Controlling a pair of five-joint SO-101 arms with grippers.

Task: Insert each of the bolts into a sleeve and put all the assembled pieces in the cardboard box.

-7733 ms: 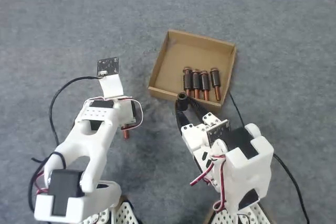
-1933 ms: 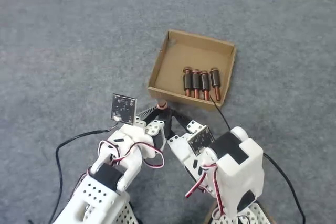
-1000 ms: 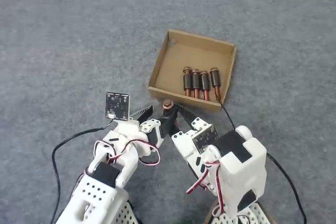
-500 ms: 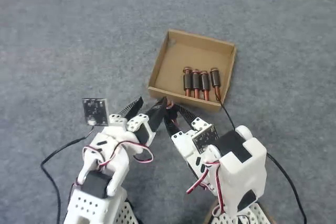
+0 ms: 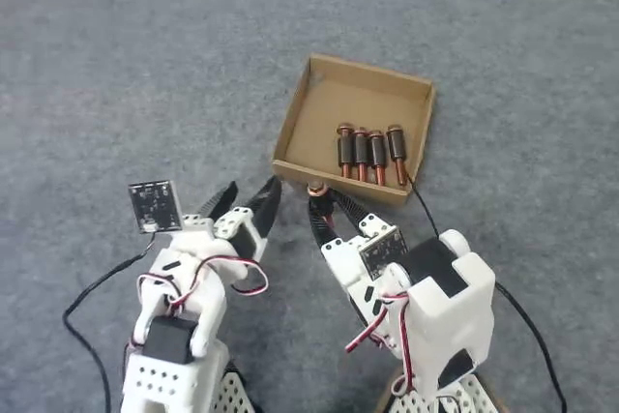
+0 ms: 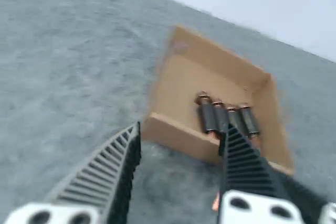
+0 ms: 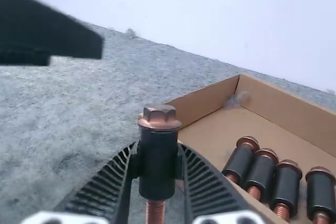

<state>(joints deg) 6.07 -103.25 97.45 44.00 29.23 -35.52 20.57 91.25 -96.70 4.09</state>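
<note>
Bolt (image 7: 159, 116) in sleeve (image 7: 156, 163), upright, clamped in right tool (image 7: 157, 153), beside box (image 7: 210, 98). Left tool (image 5: 251, 187) wide open, empty.

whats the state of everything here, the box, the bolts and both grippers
box, upright, open on top
four pieces, bolts in sleeves, lying side by side in box
right gripper, shut on fifth piece
fifth piece, bolt in sleeve, upright, not in box
left gripper, open, empty
</note>
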